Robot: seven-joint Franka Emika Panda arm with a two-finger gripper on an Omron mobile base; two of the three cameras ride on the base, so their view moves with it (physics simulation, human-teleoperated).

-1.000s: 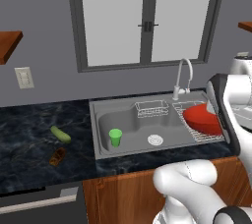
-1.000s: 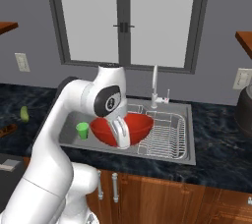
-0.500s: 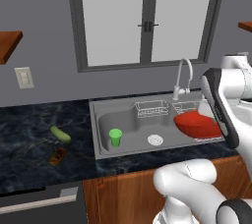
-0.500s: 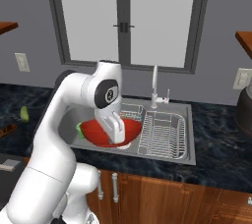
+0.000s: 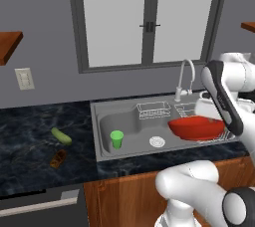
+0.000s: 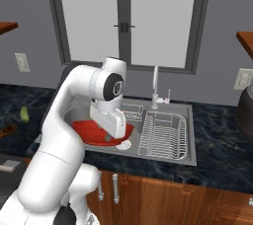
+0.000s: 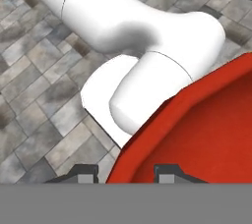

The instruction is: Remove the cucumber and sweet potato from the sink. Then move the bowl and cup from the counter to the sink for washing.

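Bowl (image 5: pixel 196 127) is hanging over the sink (image 5: pixel 124 126), carried by its rim; gripper (image 7: pixel 125 171) is pinching that red edge between narrowly set fingers, so it's riding tilted. Cup (image 5: pixel 117 139) is already standing in the basin. Cucumber (image 5: pixel 61 136) and sweet potato (image 5: pixel 58 158) are lying on the counter (image 5: pixel 30 146), but the bowl is still being moved.

Grey wall (image 5: pixel 45 17); window (image 5: pixel 149 17); dark counter (image 5: pixel 30 146)
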